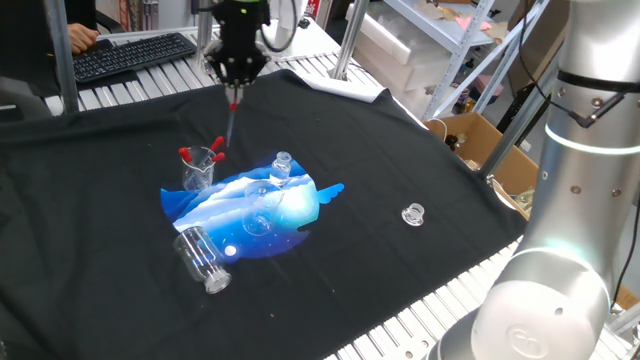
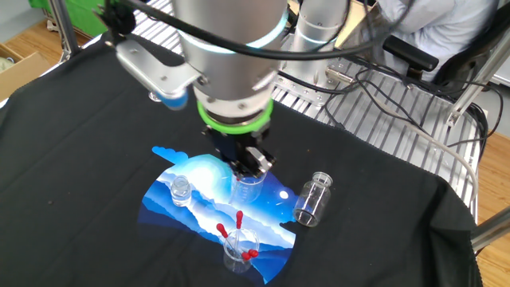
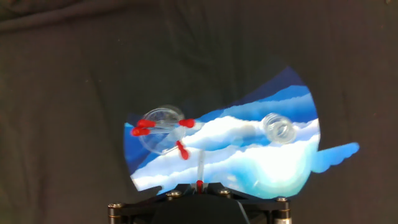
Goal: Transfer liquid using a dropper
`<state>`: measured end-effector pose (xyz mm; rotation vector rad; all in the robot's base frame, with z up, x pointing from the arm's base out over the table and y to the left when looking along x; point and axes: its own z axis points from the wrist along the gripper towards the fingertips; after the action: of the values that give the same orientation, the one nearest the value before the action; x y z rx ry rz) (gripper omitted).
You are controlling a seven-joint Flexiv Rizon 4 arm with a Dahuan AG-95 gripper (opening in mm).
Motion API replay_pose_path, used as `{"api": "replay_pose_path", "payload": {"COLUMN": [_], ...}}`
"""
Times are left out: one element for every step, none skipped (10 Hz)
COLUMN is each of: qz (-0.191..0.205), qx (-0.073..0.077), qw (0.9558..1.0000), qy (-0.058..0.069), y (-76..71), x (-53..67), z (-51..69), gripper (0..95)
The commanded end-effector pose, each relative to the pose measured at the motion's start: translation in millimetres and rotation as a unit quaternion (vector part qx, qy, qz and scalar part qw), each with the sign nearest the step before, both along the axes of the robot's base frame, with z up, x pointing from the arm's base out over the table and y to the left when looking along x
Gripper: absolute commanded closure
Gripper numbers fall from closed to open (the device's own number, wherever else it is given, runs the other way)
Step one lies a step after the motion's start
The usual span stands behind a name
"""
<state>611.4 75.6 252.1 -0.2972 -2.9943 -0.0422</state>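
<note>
My gripper (image 1: pixel 234 92) is shut on a dropper (image 1: pixel 230 122) by its red bulb. The clear tube hangs straight down, high above the mat. In the hand view the gripper (image 3: pixel 199 188) holds the dropper (image 3: pixel 201 167), tube pointing away over the blue mat (image 3: pixel 249 155). A small glass beaker (image 1: pixel 198 170) holds other red-bulbed droppers; it also shows in the hand view (image 3: pixel 160 129) and the other fixed view (image 2: pixel 239 249). A small open clear bottle (image 1: pixel 282 165) stands upright on the mat, right of the beaker (image 3: pixel 278 128).
A larger glass jar (image 1: pixel 200 258) lies on its side at the mat's edge (image 2: pixel 312 199). A clear glass cup (image 2: pixel 249 188) stands under the gripper (image 2: pixel 245 162). A small clear cap (image 1: pixel 413 213) lies alone on the black cloth. A keyboard (image 1: pixel 130 55) sits behind.
</note>
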Motion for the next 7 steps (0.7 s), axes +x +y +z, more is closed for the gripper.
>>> {"api": "replay_pose_path", "payload": {"qz": [0.011, 0.019, 0.025, 0.030, 0.033, 0.034, 0.036], "qx": [0.001, -0.002, -0.003, -0.002, -0.001, 0.000, 0.001], "qw": [0.9999, 0.9998, 0.9997, 0.9995, 0.9995, 0.9994, 0.9994], "qy": [-0.004, -0.002, -0.002, -0.001, -0.002, -0.002, -0.002], "y": [-12.7, -18.9, -23.4, -28.5, -32.6, -37.7, -40.9], "x": [1.4, 6.5, 9.7, 13.5, 16.4, 19.7, 21.6], "z": [-2.9, -2.2, -2.6, -2.7, -2.4, -2.3, -3.3], "gripper": [95.0, 95.0, 95.0, 95.0, 95.0, 95.0, 95.0]}}
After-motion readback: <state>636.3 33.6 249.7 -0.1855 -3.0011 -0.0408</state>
